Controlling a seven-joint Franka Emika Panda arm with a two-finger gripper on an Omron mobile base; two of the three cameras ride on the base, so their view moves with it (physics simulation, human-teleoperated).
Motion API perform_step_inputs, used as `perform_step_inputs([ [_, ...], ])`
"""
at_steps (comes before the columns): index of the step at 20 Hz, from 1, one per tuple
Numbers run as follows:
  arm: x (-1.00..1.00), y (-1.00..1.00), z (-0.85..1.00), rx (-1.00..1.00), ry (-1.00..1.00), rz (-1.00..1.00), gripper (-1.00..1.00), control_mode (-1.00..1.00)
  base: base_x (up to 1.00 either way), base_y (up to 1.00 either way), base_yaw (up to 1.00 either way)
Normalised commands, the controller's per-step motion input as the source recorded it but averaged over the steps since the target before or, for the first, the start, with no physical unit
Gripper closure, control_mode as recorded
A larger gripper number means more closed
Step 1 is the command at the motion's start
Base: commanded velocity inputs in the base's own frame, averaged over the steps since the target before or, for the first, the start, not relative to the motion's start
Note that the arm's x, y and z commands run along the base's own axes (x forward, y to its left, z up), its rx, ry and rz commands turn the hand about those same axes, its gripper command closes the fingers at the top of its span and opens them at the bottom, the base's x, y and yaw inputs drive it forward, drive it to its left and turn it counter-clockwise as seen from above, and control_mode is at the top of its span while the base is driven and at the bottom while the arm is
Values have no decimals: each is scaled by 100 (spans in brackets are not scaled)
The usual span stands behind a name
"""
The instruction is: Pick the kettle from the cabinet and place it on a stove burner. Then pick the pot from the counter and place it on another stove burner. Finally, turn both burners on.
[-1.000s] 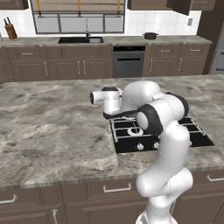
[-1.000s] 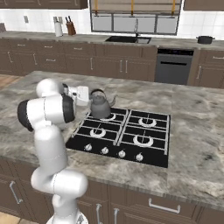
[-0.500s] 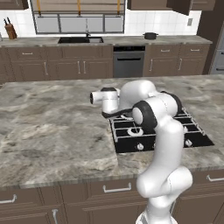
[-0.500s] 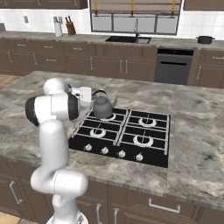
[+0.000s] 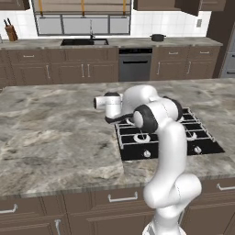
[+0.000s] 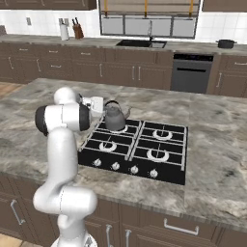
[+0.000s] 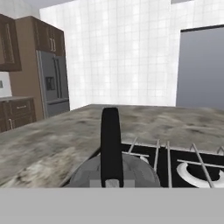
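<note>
Marbled island (image 6: 217,144) carries the cooktop; kettle (image 6: 115,117) sits over the rear-left burner (image 6: 117,129), claw (image 7: 111,181) clamped on its handle. Placement step in hand; release appears due next.

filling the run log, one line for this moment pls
stage: kettle placing | hand: shut on kettle handle | kettle: over rear left burner | pot: far counter

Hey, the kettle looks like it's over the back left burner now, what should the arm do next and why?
Probably open the gripper and let go. In the right base view the kettle appears to sit on the back left burner's grate, upright, and in the hand view its black handle runs straight up from the shut fingertips. If it is not quite seated, ease down first. The pot waits on the far counter.
</note>
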Motion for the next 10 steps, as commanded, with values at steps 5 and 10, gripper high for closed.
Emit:
perform_step_inputs([
  [5, 36, 0, -17, 0, 0, -1, 100, -100, 0, 0, 0],
  [10, 36, 0, -16, 0, 0, -1, 100, -100, 0, 0, 0],
])
